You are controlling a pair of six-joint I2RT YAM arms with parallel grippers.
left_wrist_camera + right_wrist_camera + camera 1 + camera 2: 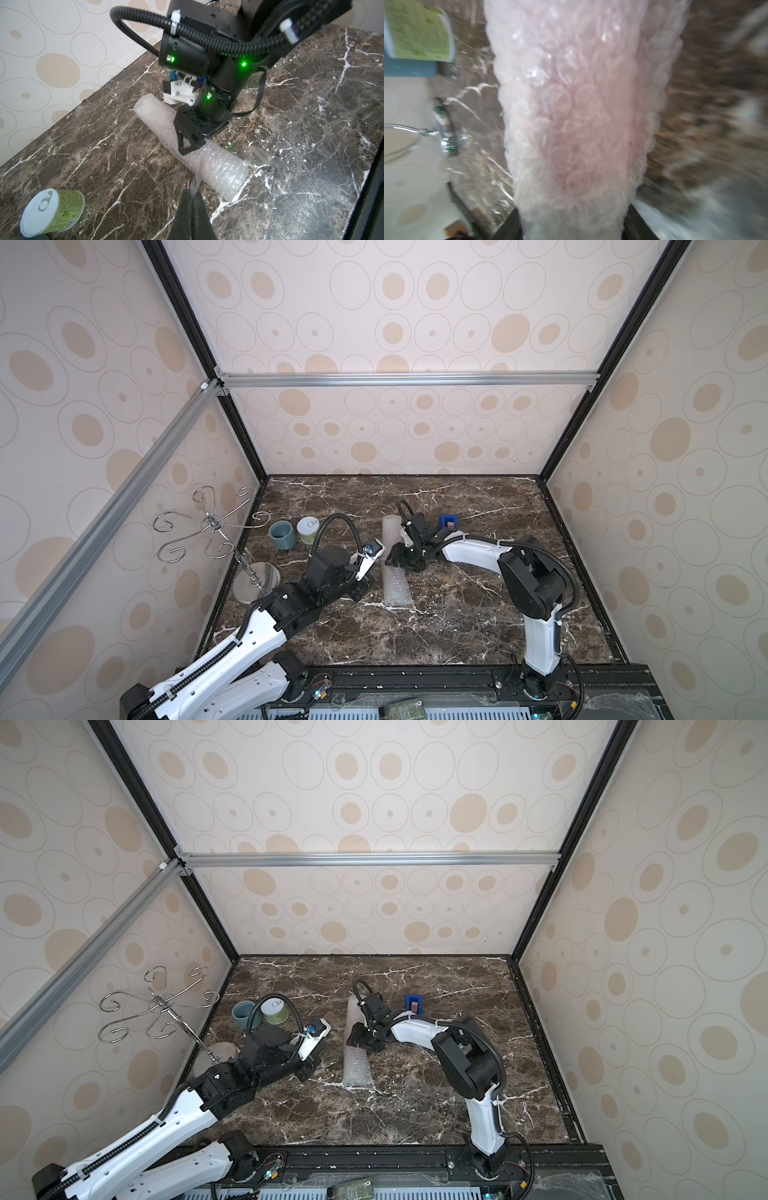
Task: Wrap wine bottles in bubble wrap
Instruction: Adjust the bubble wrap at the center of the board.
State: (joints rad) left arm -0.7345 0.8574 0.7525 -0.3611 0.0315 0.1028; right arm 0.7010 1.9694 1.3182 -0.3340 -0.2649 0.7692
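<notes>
Can (52, 212), green label illegible, bubble wrap (158, 120) rolled

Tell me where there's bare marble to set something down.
Free: the near strip between the bubble wrap roll and front rail; the far strip along the back wall; between right arm and side wall. Crowded: cup, can, stand and left arm; the roll's middle.

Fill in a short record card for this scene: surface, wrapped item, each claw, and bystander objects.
Surface: dark marble table
Wrapped item: bubble wrap rolled into a tube, lying flat; pink tint inside
Right claw: astride the tube's middle; grip unclear
Left claw: shut, beside the tube
Bystanders: green can, blue-grey cup, blue tape dispenser, wire stand
</notes>
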